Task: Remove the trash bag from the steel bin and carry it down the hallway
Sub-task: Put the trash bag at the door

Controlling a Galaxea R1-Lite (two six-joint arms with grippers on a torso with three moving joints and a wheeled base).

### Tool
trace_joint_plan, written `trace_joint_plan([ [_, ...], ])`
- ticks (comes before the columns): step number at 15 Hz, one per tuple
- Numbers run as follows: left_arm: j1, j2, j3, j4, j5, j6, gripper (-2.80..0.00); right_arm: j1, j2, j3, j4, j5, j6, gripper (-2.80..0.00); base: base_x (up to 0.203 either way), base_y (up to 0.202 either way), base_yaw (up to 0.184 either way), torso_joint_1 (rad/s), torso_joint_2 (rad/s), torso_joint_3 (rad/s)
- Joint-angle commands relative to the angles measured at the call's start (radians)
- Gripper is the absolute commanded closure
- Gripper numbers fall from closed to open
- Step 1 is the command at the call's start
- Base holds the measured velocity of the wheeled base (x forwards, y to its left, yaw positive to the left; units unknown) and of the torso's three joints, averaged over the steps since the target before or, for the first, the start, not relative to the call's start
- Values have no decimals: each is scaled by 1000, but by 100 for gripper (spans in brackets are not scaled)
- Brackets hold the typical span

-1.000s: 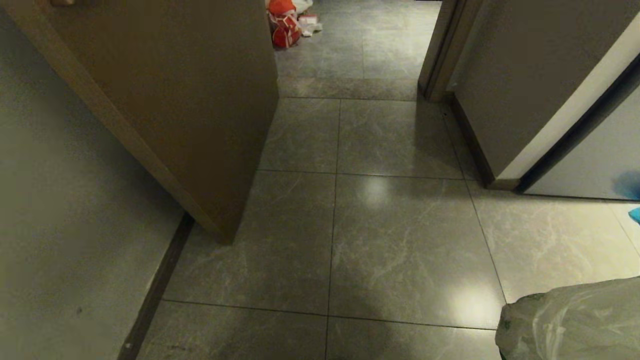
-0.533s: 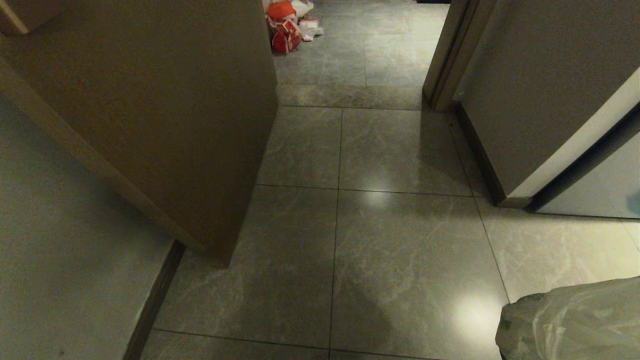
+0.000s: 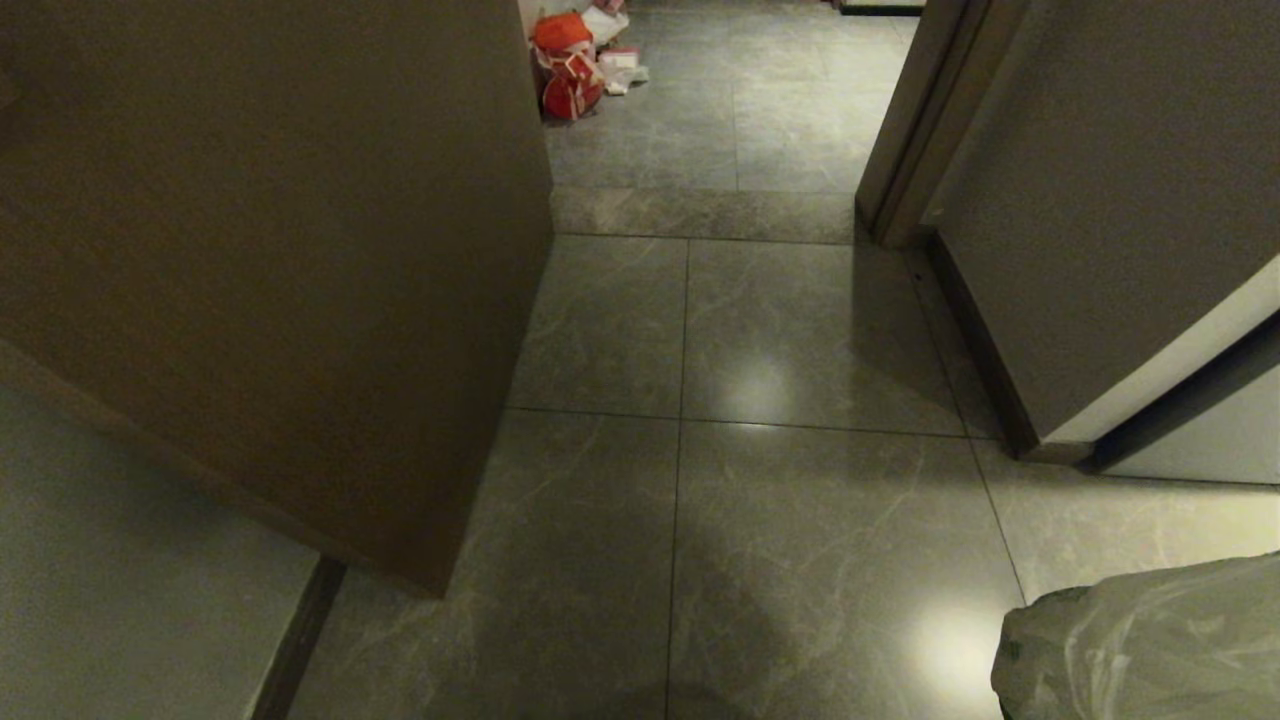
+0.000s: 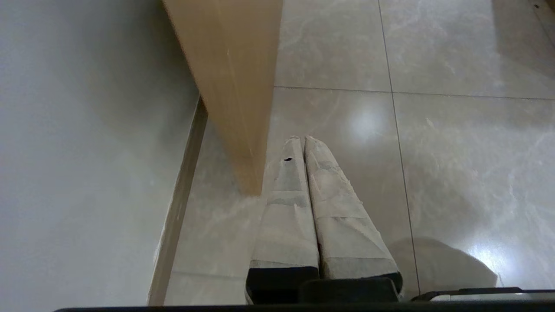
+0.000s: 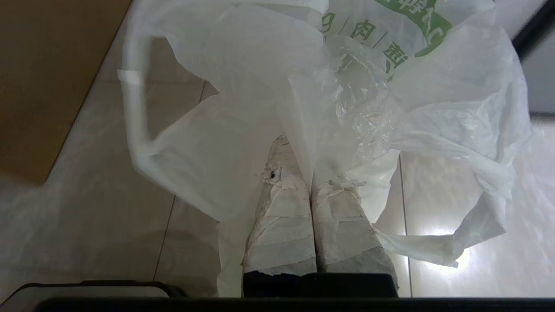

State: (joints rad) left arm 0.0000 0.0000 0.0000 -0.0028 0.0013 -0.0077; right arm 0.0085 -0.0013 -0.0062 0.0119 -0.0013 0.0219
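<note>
Hallway point(image 3: 760, 300) of grey tiles, beige walls. The bag point(image 5: 347, 86) hangs bunched just ahead of the right gripper point(image 5: 299, 173), whose jaws are pinched closed on its plastic; no bin in view. Left gripper point(image 4: 303, 141) closed on nothing, beside a brown door point(image 3: 280, 250) left of the bag. Carry step under way. Next: drive between door and right wall point(image 3: 1100, 200) toward the red clutter point(image 3: 570, 70).

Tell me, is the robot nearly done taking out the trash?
Partly. The thin whitish plastic trash bag with green printing is already out of its bin, which is nowhere in view, and pinched in the right gripper. The left gripper is shut, empty. Still ahead: more grey marbled hallway floor, past the brown door.
</note>
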Motion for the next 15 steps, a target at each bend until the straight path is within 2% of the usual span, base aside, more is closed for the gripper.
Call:
trace_joint_plan([
  [1, 0, -2, 0, 0, 0, 0, 0, 1, 1, 0, 0, 0, 0, 0, 192, 0, -1, 2, 3, 2],
  [3, 0, -1, 0, 0, 0, 1, 0, 1, 1, 0, 0, 0, 0, 0, 153, 0, 2, 1, 6, 4],
  [15, 0, 0, -3, 4, 0, 31, 0, -1, 1, 0, -1, 0, 0, 0, 1, -5, 1, 0, 1, 0],
])
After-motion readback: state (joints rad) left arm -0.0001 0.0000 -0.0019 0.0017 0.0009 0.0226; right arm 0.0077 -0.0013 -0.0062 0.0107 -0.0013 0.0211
